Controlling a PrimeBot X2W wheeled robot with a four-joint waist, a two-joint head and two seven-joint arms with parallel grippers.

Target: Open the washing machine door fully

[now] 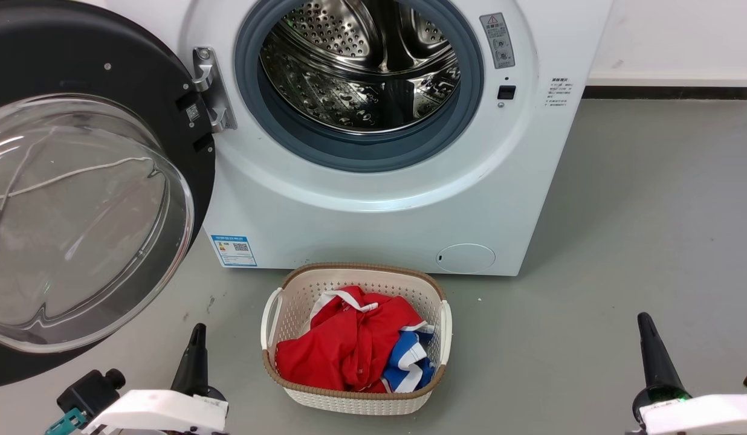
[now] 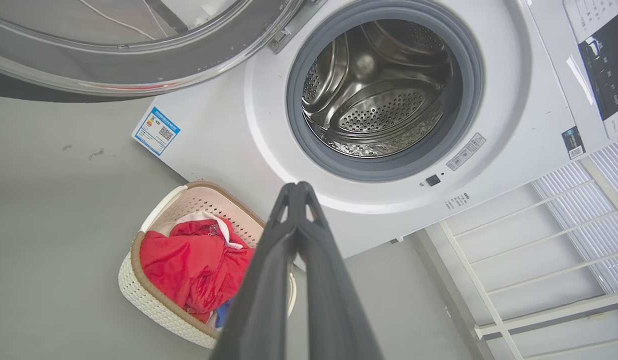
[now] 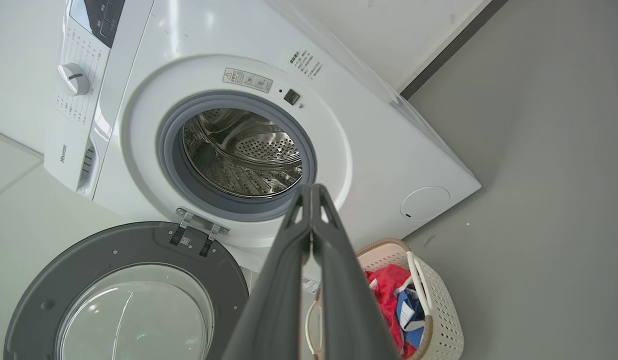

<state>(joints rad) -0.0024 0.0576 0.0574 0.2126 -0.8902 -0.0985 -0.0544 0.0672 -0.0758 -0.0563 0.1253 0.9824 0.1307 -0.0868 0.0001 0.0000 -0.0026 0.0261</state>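
The washing machine (image 1: 373, 211) stands white and square ahead, its steel drum (image 1: 361, 66) exposed inside the grey gasket. The washing machine door (image 1: 77, 217), a black disc with a clear glass bowl, is swung out wide to the left on its metal hinge (image 1: 211, 90). It also appears in the right wrist view, door (image 3: 44, 280), and at the top of the left wrist view, door (image 2: 139, 55). My left gripper (image 1: 197, 338) is shut and empty, low at the left below the door. My right gripper (image 1: 645, 326) is shut and empty, low at the right, far from the machine.
A cream laundry basket (image 1: 349, 399) holding red and blue clothes sits on the grey floor right in front of the machine, between my two arms. A white wall meets the floor behind on the right. White shelving (image 2: 539, 260) shows beside the machine in the left wrist view.
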